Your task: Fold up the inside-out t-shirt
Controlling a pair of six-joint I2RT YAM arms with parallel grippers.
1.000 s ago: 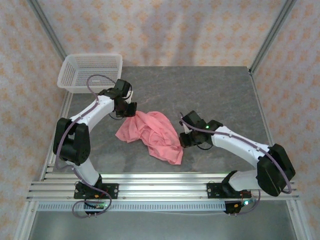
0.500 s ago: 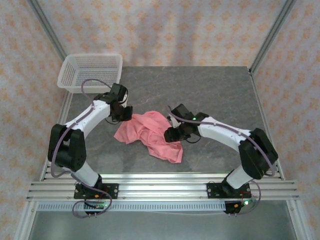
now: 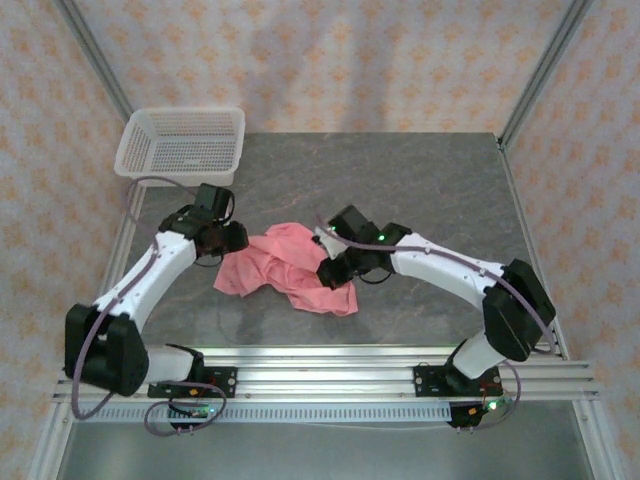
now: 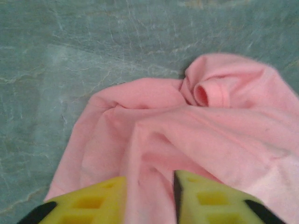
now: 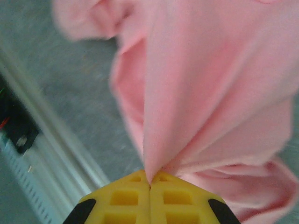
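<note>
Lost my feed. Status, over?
Right gripper shut on t-shirt fold. Left gripper jaws apart astride another fold. T-shirt crumpled mid-table. Basket far-left, nothing blocking.

The salmon-pink t-shirt (image 4: 210, 135) lies crumpled on the grey marbled bench (image 4: 56, 56), with a hemmed edge curled into a small loop near its far side. At the lower edge, the yellow fingers (image 4: 93, 205) of the left gripper (image 4: 150, 200) stand apart, astride a raised fold of the cloth.
</note>
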